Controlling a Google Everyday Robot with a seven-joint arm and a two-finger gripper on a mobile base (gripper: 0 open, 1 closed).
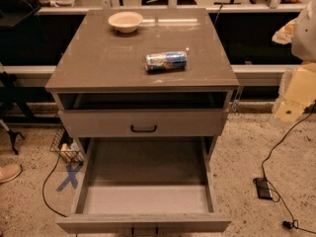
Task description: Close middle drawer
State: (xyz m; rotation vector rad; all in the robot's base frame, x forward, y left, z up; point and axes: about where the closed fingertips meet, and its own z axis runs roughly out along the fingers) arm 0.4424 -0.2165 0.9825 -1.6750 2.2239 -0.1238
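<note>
The middle drawer (144,181) is pulled far out of the grey wood-grain cabinet (98,68). Its long box is empty. Its low front (98,223) lies at the bottom edge of the view, with the black handle (144,229) partly cut off. Above it is the taller top drawer front (98,124) with a black bar handle (143,128) and a dark gap over it. My gripper (291,107) shows as a pale shape on the arm at the right edge, right of the cabinet and apart from it, higher than the cabinet top.
A white bowl (125,20) and a blue can lying on its side (166,60) rest on the cabinet top. A black power brick (263,188) and cables lie on the floor to the right. A wire basket (66,149), blue floor tape (69,176) and a shoe (9,172) are on the left.
</note>
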